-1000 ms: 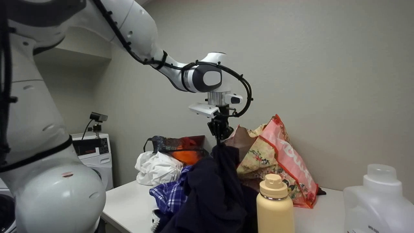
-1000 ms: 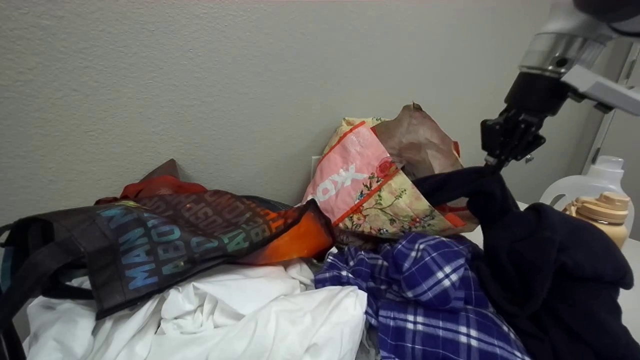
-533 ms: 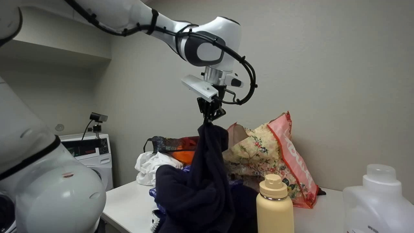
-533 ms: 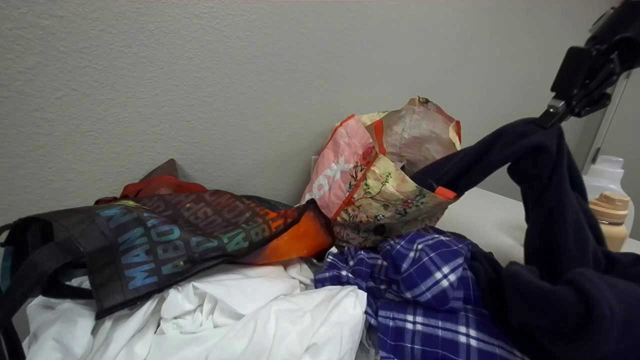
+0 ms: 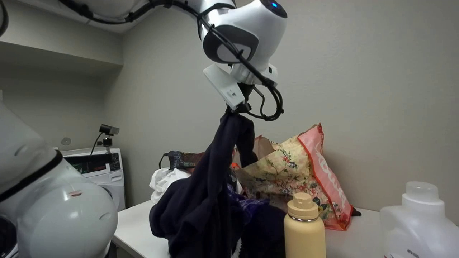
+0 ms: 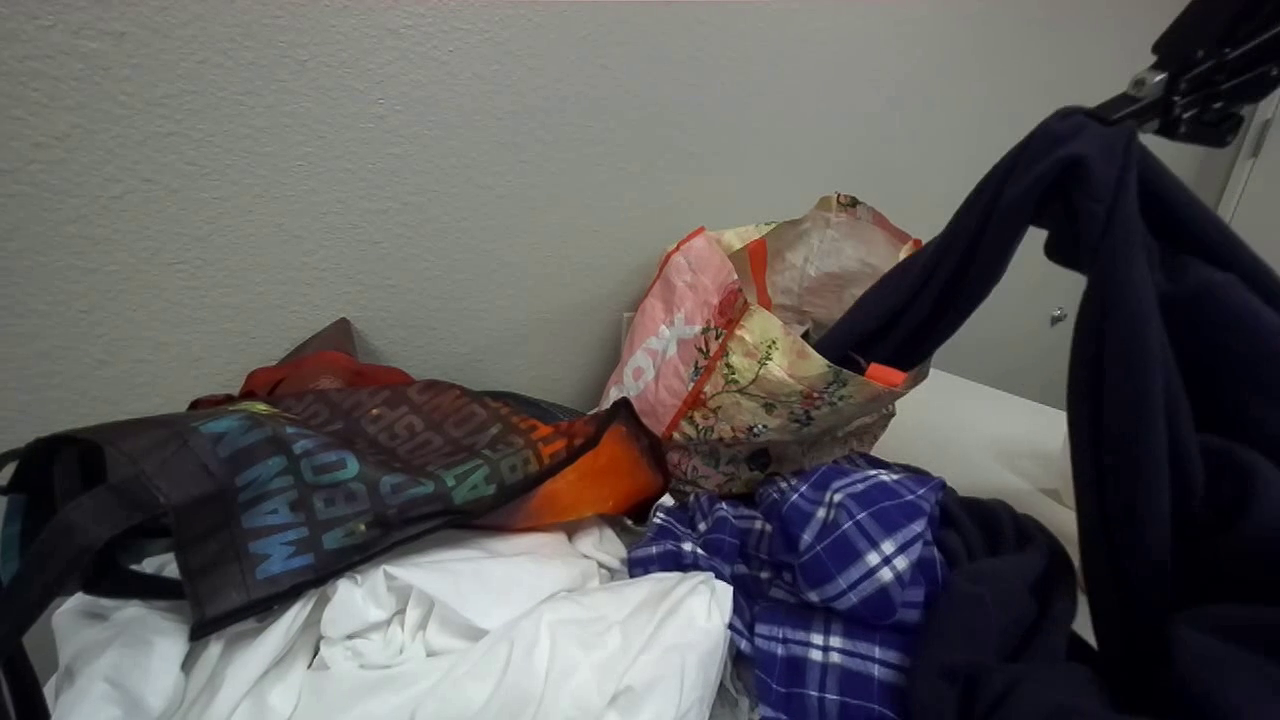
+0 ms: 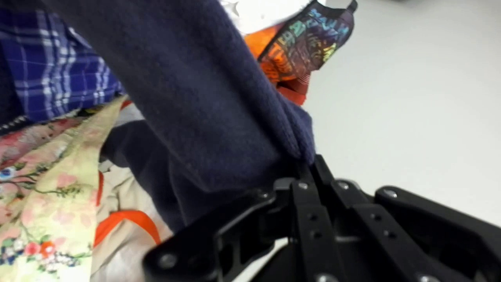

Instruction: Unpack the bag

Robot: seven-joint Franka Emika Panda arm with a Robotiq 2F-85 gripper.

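The floral bag [image 5: 287, 172] lies against the wall with its mouth open. It shows in an exterior view [image 6: 780, 410] and, in the wrist view, at the lower left [image 7: 66, 196]. My gripper [image 7: 313, 166] is shut on a dark navy garment [image 7: 195, 90], pinching a fold of it. In an exterior view the gripper [image 6: 1110, 110] is above and apart from the bag. One end of the garment [image 6: 980, 270] runs down into the bag's mouth; the rest [image 5: 200, 200] hangs over the table side. The end inside the bag is hidden.
A blue plaid cloth [image 6: 850, 550] and white cloth [image 6: 450, 640] lie in front of the bag. A dark lettered bag [image 6: 400, 470] lies on the white cloth. A tan bottle [image 5: 304, 229] and a clear jug [image 5: 416, 222] stand on the table [image 5: 136, 222].
My gripper has risen, moved away from the bag and tilted, pulling the navy garment upward with it. More of the garment is outside the bag. The bag has shifted slightly, its mouth opening more.
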